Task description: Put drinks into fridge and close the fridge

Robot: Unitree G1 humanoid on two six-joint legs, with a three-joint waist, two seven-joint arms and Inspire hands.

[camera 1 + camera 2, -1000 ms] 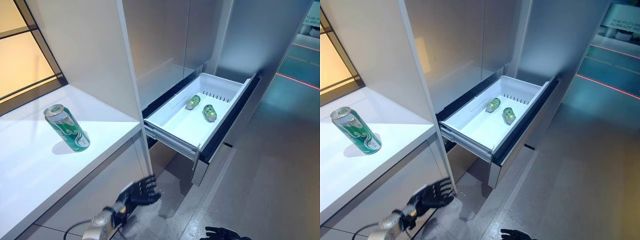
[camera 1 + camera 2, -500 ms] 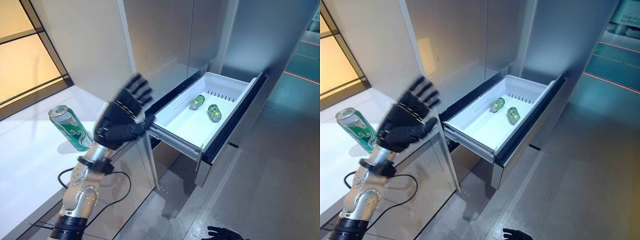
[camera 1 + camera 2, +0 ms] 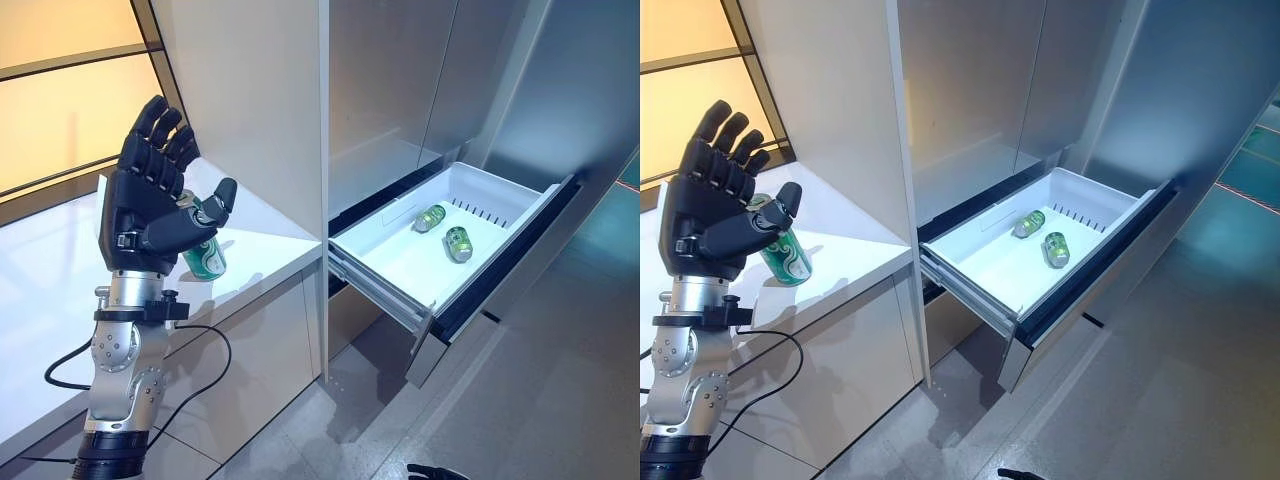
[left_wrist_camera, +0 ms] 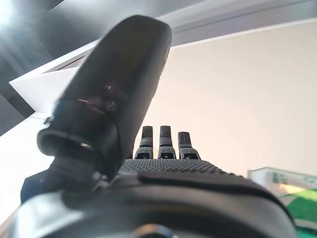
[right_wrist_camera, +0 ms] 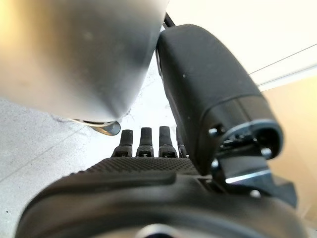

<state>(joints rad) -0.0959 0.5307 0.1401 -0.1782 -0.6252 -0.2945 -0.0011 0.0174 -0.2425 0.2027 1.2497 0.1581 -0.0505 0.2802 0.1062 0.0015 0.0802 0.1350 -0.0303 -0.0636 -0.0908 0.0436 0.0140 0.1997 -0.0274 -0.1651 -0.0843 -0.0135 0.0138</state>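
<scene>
A green can (image 3: 788,258) stands upright on the white counter (image 3: 40,300). My left hand (image 3: 710,215) is raised at the can, open, fingers spread and upright, thumb (image 3: 785,200) over the can's top. I cannot tell whether it touches the can. In the left wrist view the can (image 4: 292,193) shows past the straight fingers (image 4: 161,141). The fridge drawer (image 3: 385,285) is pulled out, and two green cans (image 3: 431,217) (image 3: 459,243) lie in it. My right hand (image 3: 435,472) hangs low by the floor, and its fingers (image 5: 143,144) are straight.
A tall white panel (image 3: 260,110) stands between the counter and the steel fridge doors (image 3: 400,80). The open drawer juts out over the grey floor (image 3: 560,400). A warm-lit window (image 3: 60,100) lies behind the counter.
My left hand has risen from below the counter top to well above it and now stands open at the can. The camera has turned, so the whole scene has shifted right.
</scene>
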